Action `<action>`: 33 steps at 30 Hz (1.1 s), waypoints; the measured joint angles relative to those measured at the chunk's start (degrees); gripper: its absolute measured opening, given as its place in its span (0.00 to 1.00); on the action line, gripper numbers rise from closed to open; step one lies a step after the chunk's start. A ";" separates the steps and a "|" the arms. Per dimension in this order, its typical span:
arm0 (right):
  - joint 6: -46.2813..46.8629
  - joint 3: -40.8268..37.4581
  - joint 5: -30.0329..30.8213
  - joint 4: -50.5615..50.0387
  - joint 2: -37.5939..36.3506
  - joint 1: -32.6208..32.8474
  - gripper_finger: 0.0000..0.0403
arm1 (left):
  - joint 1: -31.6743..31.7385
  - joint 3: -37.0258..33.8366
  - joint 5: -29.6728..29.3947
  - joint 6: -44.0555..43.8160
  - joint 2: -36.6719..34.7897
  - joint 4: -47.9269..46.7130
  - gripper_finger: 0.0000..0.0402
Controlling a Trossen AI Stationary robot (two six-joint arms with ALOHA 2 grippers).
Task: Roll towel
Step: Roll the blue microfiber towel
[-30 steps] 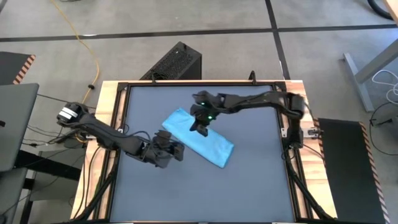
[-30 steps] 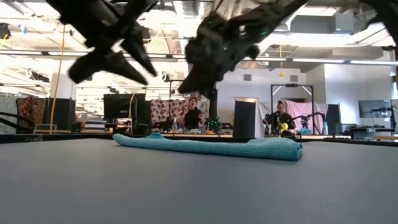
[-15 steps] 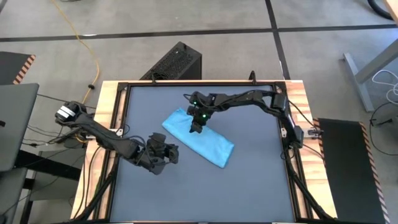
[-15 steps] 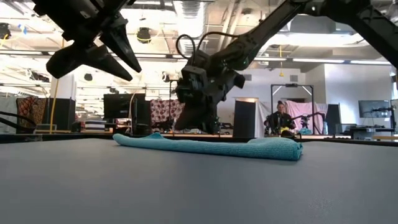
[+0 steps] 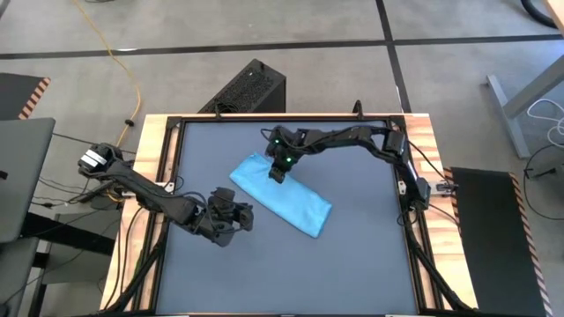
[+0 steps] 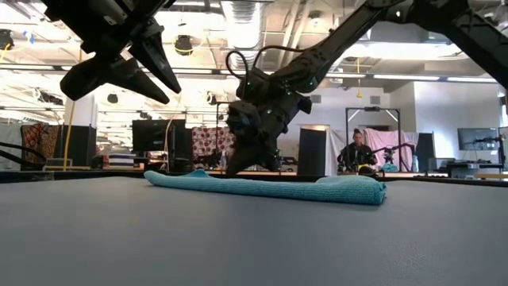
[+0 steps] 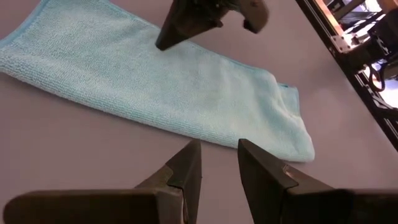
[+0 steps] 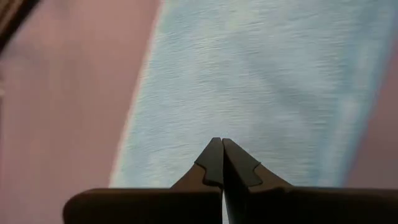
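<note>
My left gripper (image 5: pixel 240 217) hangs clear above the dark grey desk (image 5: pixel 352 264), just beside the towel (image 5: pixel 304 204) on its left-hand side and not touching it. Its two fingers (image 7: pixel 186 163) stand a little apart with a narrow gap between them, and they hold nothing; from the wrist view I see bare desk beneath them and the towel's long edge just beyond the tips. In the low view that gripper (image 6: pixel 119 71) floats well above the surface, to the left of the cloth. The towel (image 7: pixel 155 93) lies flat near the middle of the desk as a long sky-blue strip set at a slant, one end pointing toward the far left of the desk and the other, thicker and folded over, toward the near right. It is not rolled. Seen from desk height the towel (image 6: pixel 270 187) is a low band with a plumper bulge at its right end. My right gripper (image 5: pixel 275 174) reaches in from the right side of the desk and has its tip down on the towel's far-left portion. Its fingers (image 8: pixel 222 163) are pressed fully together, pointing onto the blue cloth (image 8: pixel 261 81) without pinching any of it that I can see. From the low view the same gripper (image 6: pixel 238 159) angles down to meet the towel's top surface.
</note>
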 joint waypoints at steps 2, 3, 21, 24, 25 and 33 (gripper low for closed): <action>-0.16 0.00 1.39 -0.01 0.00 -0.22 0.04 | 0.00 0.00 -0.02 0.00 0.00 0.00 0.23; -0.54 0.00 1.75 -0.02 0.00 -0.29 0.04 | 0.00 0.00 0.02 0.00 0.00 0.00 0.23; -5.45 -0.15 14.27 -3.31 -0.04 1.66 0.04 | 0.02 -0.02 1.29 -0.13 0.02 0.02 0.23; -5.50 -0.15 14.40 -3.39 -0.04 1.66 0.04 | 0.02 -0.02 1.42 -0.13 0.02 0.04 0.23; -5.59 -0.15 14.43 -3.47 -0.04 1.66 0.04 | 0.02 -0.02 1.63 -0.14 0.02 0.04 0.23; -5.57 -0.15 16.59 -5.06 -0.11 2.07 0.04 | -0.04 -0.02 3.08 -1.01 0.02 0.08 0.23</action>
